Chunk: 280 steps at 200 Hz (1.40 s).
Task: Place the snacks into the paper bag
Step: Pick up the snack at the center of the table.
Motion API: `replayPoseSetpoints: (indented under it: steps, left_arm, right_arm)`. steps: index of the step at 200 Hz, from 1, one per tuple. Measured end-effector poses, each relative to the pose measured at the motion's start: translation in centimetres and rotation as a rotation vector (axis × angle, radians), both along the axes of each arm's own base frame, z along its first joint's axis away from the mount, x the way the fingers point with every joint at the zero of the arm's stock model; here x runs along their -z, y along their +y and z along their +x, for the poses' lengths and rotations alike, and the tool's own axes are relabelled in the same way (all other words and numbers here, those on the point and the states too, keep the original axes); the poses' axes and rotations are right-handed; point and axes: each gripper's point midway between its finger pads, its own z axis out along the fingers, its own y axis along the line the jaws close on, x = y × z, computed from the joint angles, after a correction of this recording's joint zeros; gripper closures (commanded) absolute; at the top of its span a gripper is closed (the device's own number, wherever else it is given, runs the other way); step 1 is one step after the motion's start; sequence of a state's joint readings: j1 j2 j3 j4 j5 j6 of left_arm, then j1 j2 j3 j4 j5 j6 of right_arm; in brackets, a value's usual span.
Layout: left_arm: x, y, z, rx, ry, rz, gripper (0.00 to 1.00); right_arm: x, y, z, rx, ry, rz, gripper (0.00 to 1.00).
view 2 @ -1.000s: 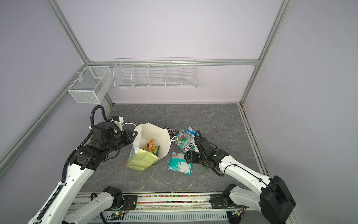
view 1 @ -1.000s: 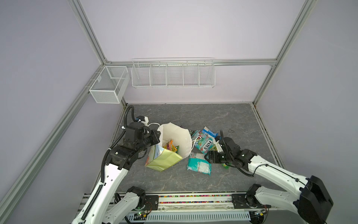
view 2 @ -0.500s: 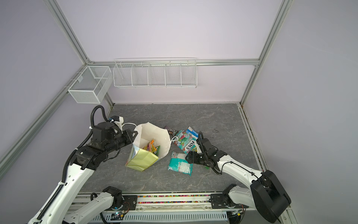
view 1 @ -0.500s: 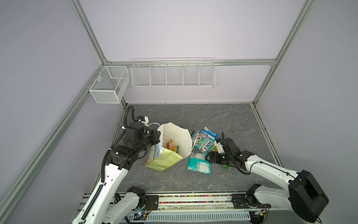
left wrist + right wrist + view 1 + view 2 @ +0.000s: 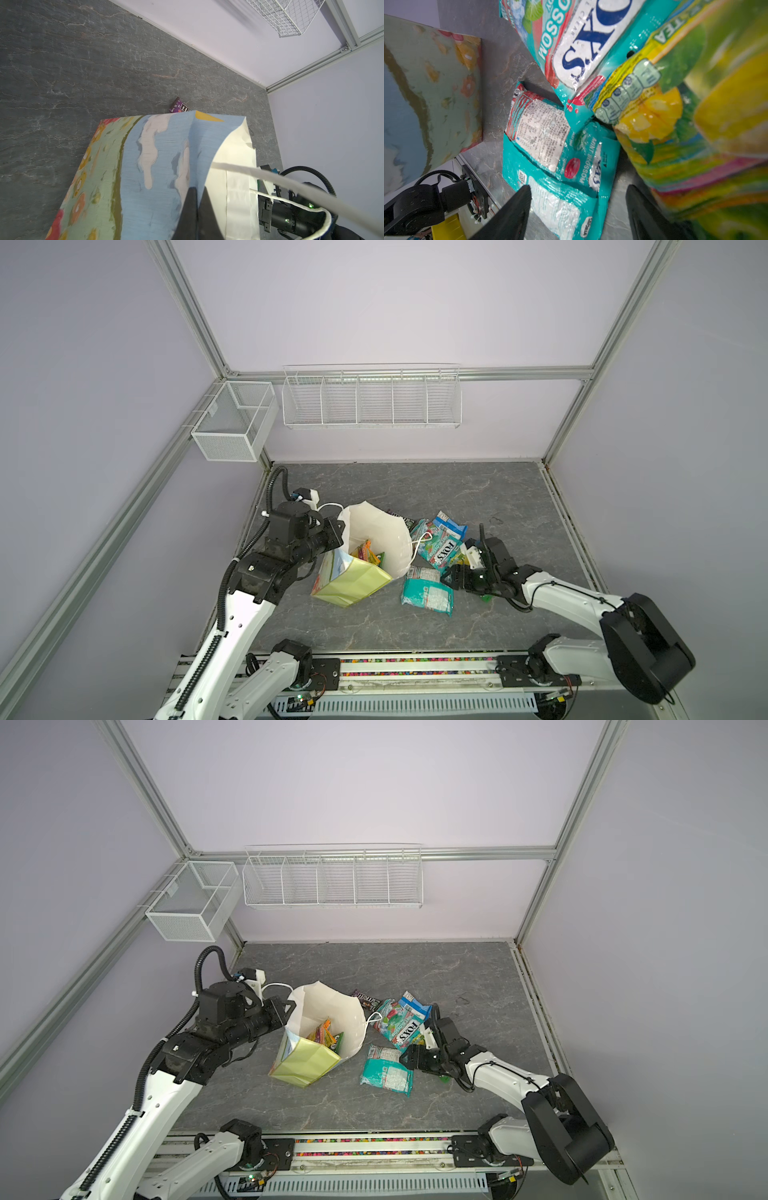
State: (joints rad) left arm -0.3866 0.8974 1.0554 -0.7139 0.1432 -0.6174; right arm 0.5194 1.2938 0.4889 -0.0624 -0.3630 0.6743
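Facing a teal packet lying flat just ahead of the right gripper, 2 more, a FOX'S packet and a yellow-green packet, overlapping just beyond it. Holding those jaws wide apart, gripping nothing. Pinching the paper bag by its rim in the fully closed left gripper, orange and green packets showing inside, a purple packet lying past it.

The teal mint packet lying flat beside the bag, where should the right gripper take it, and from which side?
Probably the end nearest the right gripper, approached low from that arm's side. The teal mint packet lies flat on the table, its far end overlapped by another packet; the open jaws face the free end.
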Motion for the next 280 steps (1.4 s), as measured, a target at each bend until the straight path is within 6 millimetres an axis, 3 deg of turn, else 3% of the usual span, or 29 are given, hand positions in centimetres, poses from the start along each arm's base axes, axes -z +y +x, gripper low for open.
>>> replayPoseSetpoints:
  steps: [68,155,191,280]
  left_arm:
    - [0.0,0.0,0.0,0.000,0.000,0.000,1.00]
    - [0.0,0.0,0.0,0.000,0.000,0.001,1.00]
    - [0.1,0.0,0.0,0.000,0.001,0.001,1.00]
    - [0.0,0.0,0.0,0.000,0.001,0.001,1.00]
  right_arm:
    - [0.8,0.3,0.7,0.007,0.007,0.046,0.35]
    - [1.4,1.3,2.5,0.014,-0.020,0.126,0.54]
    - [1.8,1.0,2.5,0.029,-0.024,0.123,0.72]
    - [2.6,0.3,2.3,0.057,-0.004,0.097,0.94]
